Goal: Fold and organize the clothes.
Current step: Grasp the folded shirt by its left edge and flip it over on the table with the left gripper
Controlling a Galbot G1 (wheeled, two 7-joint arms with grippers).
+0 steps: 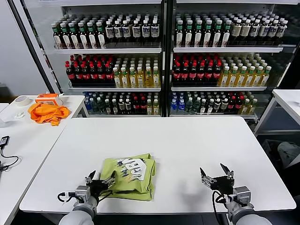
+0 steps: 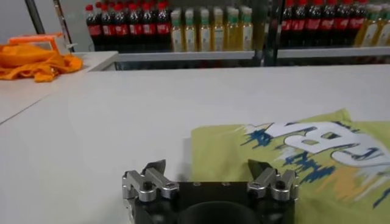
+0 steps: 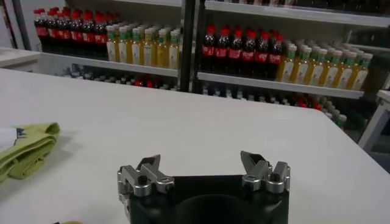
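One T-shirt [image 1: 130, 174] lies folded, print up, near the table [image 1: 187, 140] front edge, at about seven o'clock from its centre. Both grippers stand released and empty: left gripper [image 1: 99, 180] just at the shirt's nine o'clock edge, right gripper [image 1: 216, 175] well apart at three o'clock. Seemingly folded already, it wants only squaring: press edges flat, avoid dragging layers. One orange cloth [image 1: 47, 112] sits at ten o'clock.

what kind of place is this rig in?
Probably a retail-style test room: glass-fronted coolers stocked with rows of bottled drinks behind plain white tables, with a folded T-shirt on the nearest.
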